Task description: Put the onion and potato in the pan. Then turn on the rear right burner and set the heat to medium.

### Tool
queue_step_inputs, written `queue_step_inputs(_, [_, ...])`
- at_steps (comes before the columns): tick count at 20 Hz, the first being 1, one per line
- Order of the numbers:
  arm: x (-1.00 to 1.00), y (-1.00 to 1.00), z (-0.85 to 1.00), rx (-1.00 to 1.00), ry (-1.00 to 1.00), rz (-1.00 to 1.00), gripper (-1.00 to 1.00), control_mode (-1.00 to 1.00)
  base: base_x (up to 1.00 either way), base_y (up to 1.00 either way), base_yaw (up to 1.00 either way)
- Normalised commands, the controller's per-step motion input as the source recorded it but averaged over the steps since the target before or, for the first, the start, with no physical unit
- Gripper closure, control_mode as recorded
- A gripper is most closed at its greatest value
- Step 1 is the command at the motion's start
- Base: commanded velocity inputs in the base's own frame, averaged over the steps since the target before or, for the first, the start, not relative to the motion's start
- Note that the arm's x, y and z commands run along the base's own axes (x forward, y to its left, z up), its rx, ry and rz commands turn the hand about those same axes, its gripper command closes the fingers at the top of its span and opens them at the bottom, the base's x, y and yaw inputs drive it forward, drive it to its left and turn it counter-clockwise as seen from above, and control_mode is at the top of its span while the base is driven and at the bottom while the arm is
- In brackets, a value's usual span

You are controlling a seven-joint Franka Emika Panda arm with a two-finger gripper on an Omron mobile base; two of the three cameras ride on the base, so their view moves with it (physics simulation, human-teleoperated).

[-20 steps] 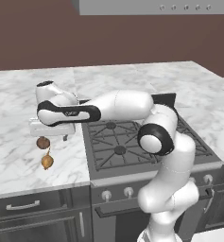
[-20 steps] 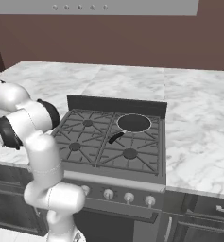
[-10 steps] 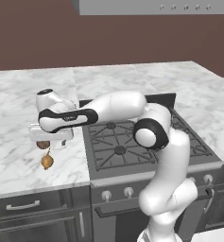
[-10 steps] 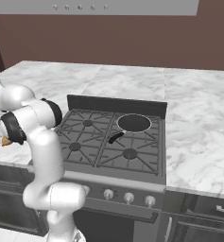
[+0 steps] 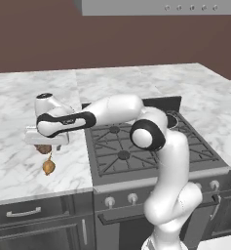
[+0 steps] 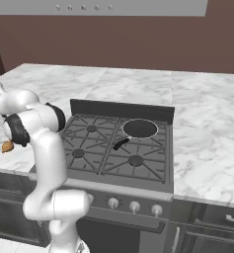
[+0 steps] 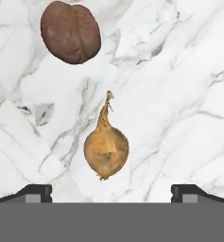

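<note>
Golden-tan onion (image 7: pixel 106 153) beside potato (image 7: pixel 71 31), unlabelled

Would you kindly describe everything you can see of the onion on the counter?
The onion is a small golden-tan bulb with a papery-looking, mottled skin and a thin, slightly crooked stem that tapers to a point. It lies on its side on the white marble counter, left of the stove, its stem pointing toward the potato, which sits apart from it. Nothing touches it but the counter. In the hand view it lies between the two open fingertips of the gripper, which hovers above it without contact.
</note>
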Motion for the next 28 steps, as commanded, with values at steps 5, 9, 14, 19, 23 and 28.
queue_step_inputs(5, [0.16, 0.23, -0.27, 0.0, 0.01, 0.0, -1.0, -1.0, 0.0, 0.0, 0.0])
queue_step_inputs(9, [0.12, 0.05, -0.24, 0.0, 0.09, 0.0, -1.0, -1.0, 0.0, 0.0, 0.0])
queue_step_inputs(14, [0.06, 0.0, -0.26, 0.0, 0.1, 0.0, -1.0, -1.0, 0.0, 0.0, 0.0])
queue_step_inputs(19, [-0.06, 0.0, -0.03, 0.0, 0.01, -0.01, -1.0, -1.0, 0.0, 0.0, 0.0])
queue_step_inputs(23, [-0.05, -0.03, 0.0, 0.0, 0.01, 0.0, -1.0, -1.0, 0.0, 0.0, 0.0])
queue_step_inputs(28, [-0.28, -0.14, 0.0, 0.0, 0.0, 0.0, -1.0, -1.0, 0.0, 0.0, 0.0])
